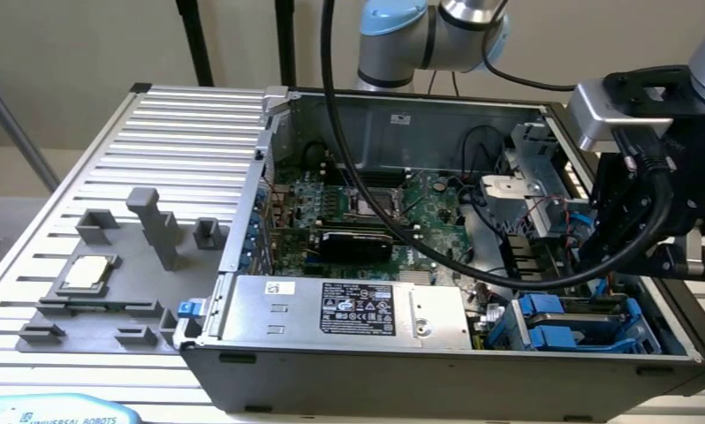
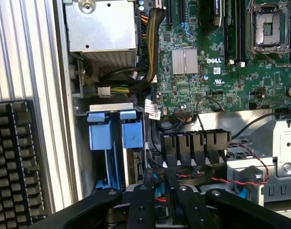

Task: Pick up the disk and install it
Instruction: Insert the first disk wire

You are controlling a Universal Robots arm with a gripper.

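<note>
My gripper (image 1: 617, 265) reaches down into the open computer case (image 1: 447, 371), at the exterior view's right, beside the drive bay. In the wrist view its black fingers (image 2: 146, 183) stand close together, and my gripper (image 2: 159, 185) holds nothing. Two blue frames (image 2: 112, 136) sit side by side in the drive bay (image 1: 564, 322) close to the fingers.
A large silver box with a black label (image 1: 352, 309) fills the case's front. The green motherboard (image 1: 365, 208) lies behind it, with cables and a red wire near the fingers. On the ribbed table, a grey fixture (image 1: 105, 265) holds a small square silver chip (image 1: 87, 272).
</note>
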